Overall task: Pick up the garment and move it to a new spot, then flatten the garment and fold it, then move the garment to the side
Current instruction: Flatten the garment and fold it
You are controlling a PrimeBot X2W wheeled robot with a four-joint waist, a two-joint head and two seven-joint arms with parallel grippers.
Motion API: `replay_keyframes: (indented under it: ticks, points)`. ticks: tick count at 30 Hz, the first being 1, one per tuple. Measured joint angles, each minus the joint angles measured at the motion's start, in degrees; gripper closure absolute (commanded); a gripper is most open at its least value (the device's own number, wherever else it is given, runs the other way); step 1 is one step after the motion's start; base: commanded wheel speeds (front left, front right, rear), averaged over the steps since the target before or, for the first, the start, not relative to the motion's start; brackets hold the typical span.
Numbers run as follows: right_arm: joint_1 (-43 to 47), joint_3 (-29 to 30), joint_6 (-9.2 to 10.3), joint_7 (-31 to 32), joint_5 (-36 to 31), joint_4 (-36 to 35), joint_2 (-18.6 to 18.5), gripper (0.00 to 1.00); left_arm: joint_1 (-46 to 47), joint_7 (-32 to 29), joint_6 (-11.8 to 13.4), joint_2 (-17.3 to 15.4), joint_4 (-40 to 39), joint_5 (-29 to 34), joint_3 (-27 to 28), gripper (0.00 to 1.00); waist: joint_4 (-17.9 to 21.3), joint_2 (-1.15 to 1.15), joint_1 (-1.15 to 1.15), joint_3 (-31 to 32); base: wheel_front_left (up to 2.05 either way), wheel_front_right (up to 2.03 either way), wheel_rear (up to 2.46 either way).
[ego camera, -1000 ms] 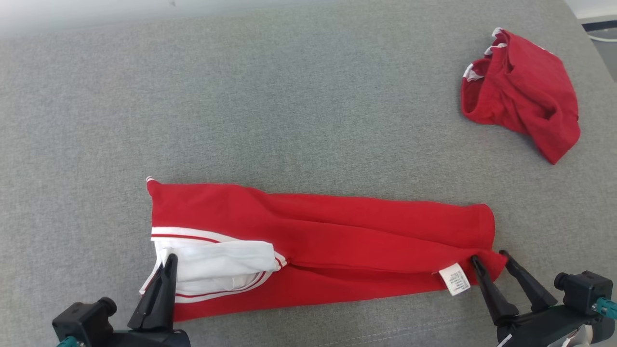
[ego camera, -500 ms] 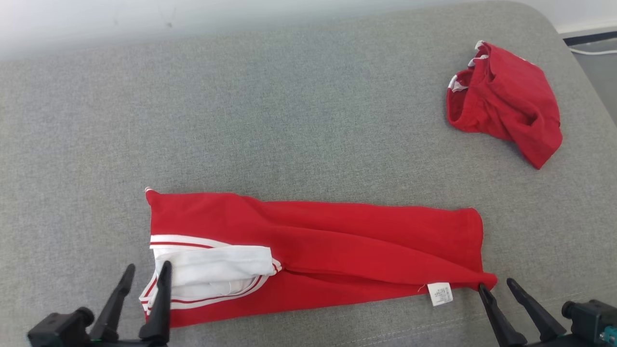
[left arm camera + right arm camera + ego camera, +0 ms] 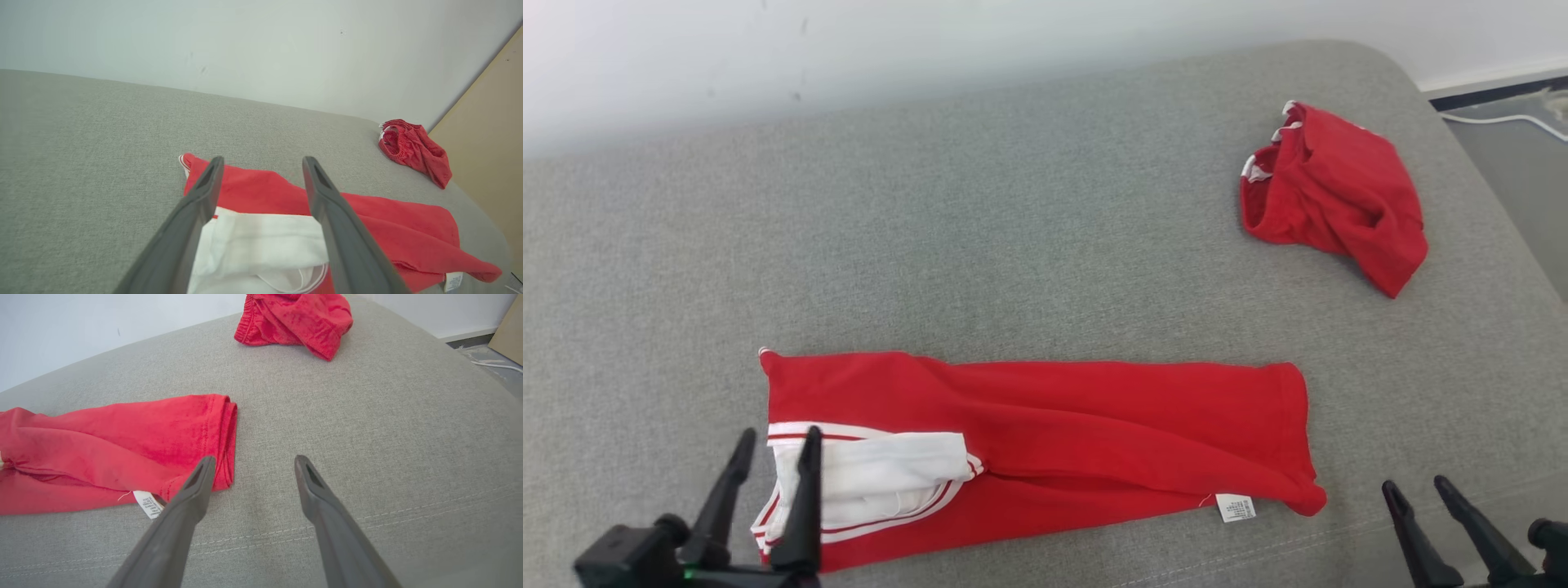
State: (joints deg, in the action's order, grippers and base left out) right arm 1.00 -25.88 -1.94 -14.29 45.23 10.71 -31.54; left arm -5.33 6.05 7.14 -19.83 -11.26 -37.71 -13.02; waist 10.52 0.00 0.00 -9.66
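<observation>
Holding our left fingers point(image 3: 805, 490) released, we see the white-lined end of the folded red garment point(image 3: 1054, 425) between them; it lies flat on the grey cushion point(image 3: 1013, 245), stretching toward our right fingers point(image 3: 1411, 531); these gape empty, just beyond its tagged end.

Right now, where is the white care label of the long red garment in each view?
Head view: care label lower right.
Left wrist view: care label in the bottom right corner.
Right wrist view: care label lower left of centre.
Shared landmark: crumpled red garment beyond it.
</observation>
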Motion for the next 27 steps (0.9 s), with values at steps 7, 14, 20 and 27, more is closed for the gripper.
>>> replay_keyframes:
  ticks: [7,14,20,27]
  points:
    - [-0.6,2.9,-0.02,0.0,0.0,-1.4,0.0,0.00,4.0,-1.9,0.0,2.1,-0.6,2.8,-5.0,0.00,0.7,0.00,0.00,1.9,0.00,0.00,0.00]
    - [-5.4,2.4,-1.21,0.0,1.5,0.4,2.5,0.00,6.7,-3.0,0.0,3.8,-0.3,4.1,-7.5,0.00,0.1,0.00,0.00,2.3,0.00,0.00,0.00]
    - [-7.2,2.2,-2.66,1.2,6.3,6.1,5.9,0.00,7.6,-4.0,0.0,4.2,-0.3,5.4,-8.3,0.00,-1.2,0.00,0.00,1.7,0.00,0.00,0.00]
    - [-8.8,1.8,-3.87,3.3,10.8,11.6,9.1,0.00,8.7,-5.0,0.0,4.1,-0.2,5.7,-8.3,0.00,-3.4,0.00,0.00,0.5,0.00,0.00,0.00]
